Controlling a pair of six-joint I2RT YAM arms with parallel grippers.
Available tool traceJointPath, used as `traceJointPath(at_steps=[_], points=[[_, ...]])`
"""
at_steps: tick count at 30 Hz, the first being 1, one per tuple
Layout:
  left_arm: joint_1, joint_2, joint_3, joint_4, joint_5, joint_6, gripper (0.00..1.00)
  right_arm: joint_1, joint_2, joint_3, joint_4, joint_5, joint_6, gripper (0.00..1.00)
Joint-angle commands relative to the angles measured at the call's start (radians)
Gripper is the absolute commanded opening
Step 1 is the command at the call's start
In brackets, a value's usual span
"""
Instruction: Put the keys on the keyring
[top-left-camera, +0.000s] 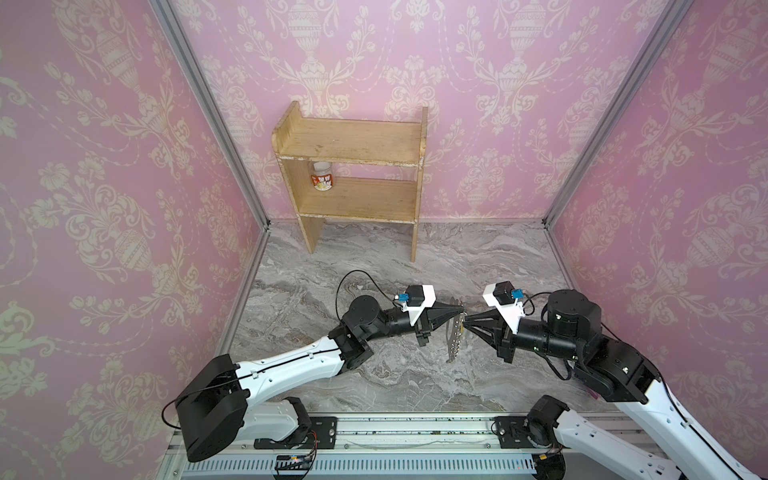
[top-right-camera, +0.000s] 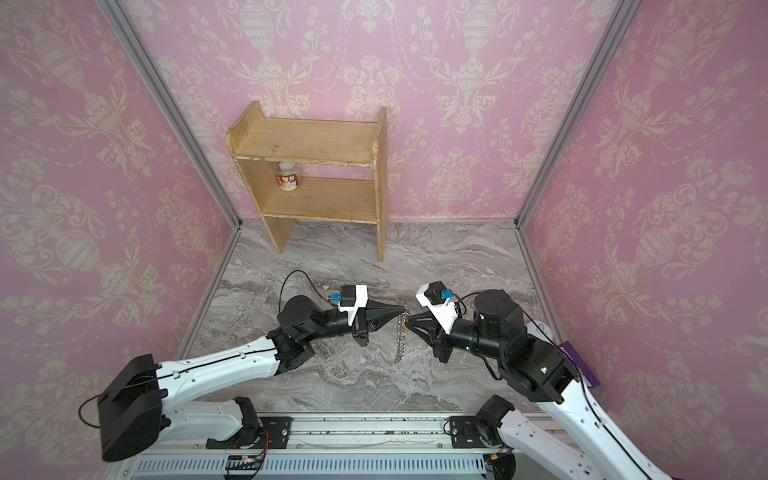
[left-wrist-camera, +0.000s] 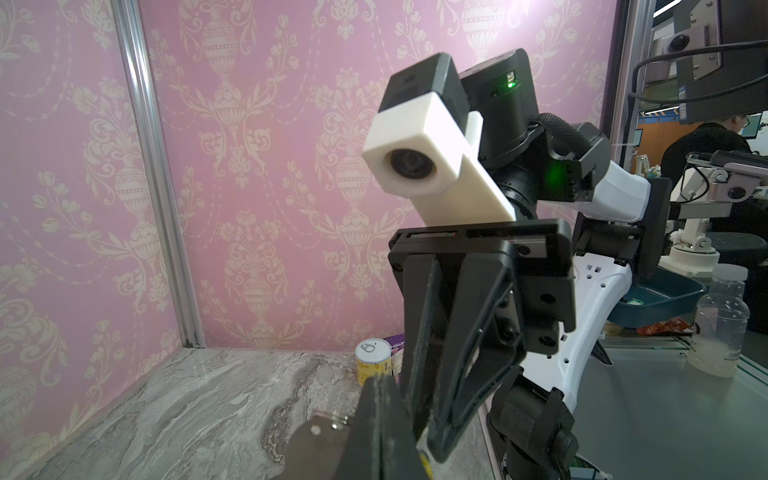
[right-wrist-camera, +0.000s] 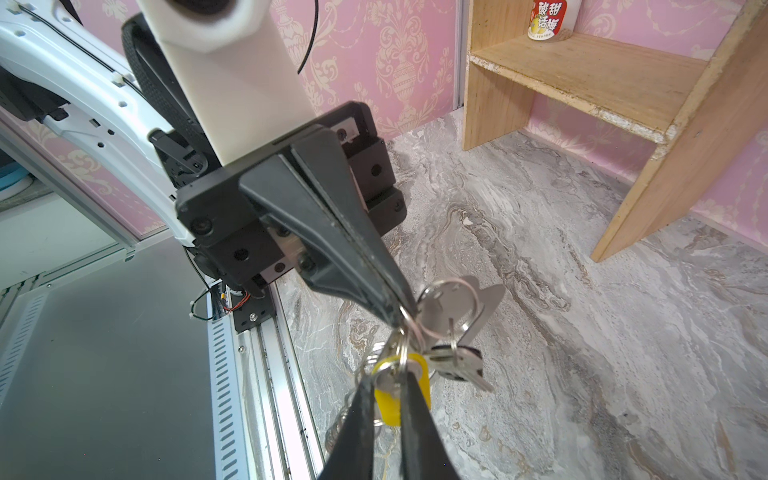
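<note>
Right wrist, keys (right-wrist-camera: 390, 409) between right gripper (right-wrist-camera: 388, 380) jaws

Pink walls (top-left-camera: 104, 166) all round, patterned with cream urn-and-flower damask. The tabletop (top-left-camera: 415, 382) is grey veined marble. At twelve o'clock, a pale honey wooden shelf (top-left-camera: 353, 141) and a jar (top-left-camera: 322, 178) with a red-and-white label. The keyring (right-wrist-camera: 486, 300) is silver-grey, the key tag (right-wrist-camera: 390, 409) bright yellow.

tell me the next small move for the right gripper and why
Probably close the right gripper on what is between its jaws. Its jaws look slightly parted around the yellow key tag, which already seems to hang from the keyring that the left gripper holds shut.
</note>
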Motion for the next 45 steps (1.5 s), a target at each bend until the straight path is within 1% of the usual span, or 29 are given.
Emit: traceJointPath(at_steps=[1, 6, 10, 14, 19, 24, 26, 28, 31, 35, 39, 43, 44, 45], points=[[-0.001, 0.014, -0.015, 0.065, -0.016, -0.022, 0.0, 0.006, -0.005, 0.001, 0.022, -0.014, 0.021, 0.16], [0.0, 0.018, -0.017, 0.08, -0.011, -0.026, 0.0, 0.006, 0.002, 0.002, 0.041, -0.007, 0.021, 0.17], [-0.001, 0.008, -0.008, 0.073, -0.012, -0.023, 0.0, 0.005, 0.028, -0.006, 0.051, -0.017, 0.019, 0.16], [0.0, -0.003, -0.003, 0.063, -0.005, -0.024, 0.0, 0.004, 0.028, -0.016, 0.078, -0.002, 0.019, 0.14], [-0.001, -0.01, 0.001, 0.064, -0.002, -0.025, 0.0, -0.002, 0.025, -0.024, 0.099, -0.009, 0.028, 0.09], [-0.001, -0.019, 0.002, 0.06, -0.004, -0.022, 0.0, -0.015, 0.009, -0.026, 0.074, -0.009, 0.025, 0.04], [-0.001, -0.022, 0.002, 0.054, -0.003, -0.019, 0.0, -0.022, 0.0, -0.031, 0.062, -0.014, 0.023, 0.04], [-0.001, -0.025, 0.001, 0.05, -0.002, -0.016, 0.0, -0.028, -0.015, -0.034, 0.058, -0.014, 0.025, 0.06], [-0.001, -0.025, 0.002, 0.049, 0.0, -0.013, 0.0, -0.036, -0.016, -0.032, 0.044, -0.026, 0.024, 0.05], [-0.001, -0.023, 0.002, 0.053, -0.001, -0.01, 0.0, -0.043, -0.006, -0.039, 0.056, -0.064, 0.032, 0.0], [0.0, -0.005, 0.002, 0.093, 0.002, -0.022, 0.0, -0.043, 0.017, -0.065, 0.106, -0.116, 0.058, 0.0], [0.001, 0.008, 0.001, 0.115, 0.001, -0.025, 0.0, -0.043, 0.027, -0.082, 0.129, -0.149, 0.078, 0.06], [0.001, 0.012, 0.03, 0.119, 0.002, -0.028, 0.0, -0.043, 0.032, -0.084, 0.129, -0.159, 0.081, 0.08], [0.001, 0.016, 0.035, 0.123, 0.005, -0.028, 0.0, -0.043, 0.034, -0.084, 0.124, -0.166, 0.081, 0.13]])
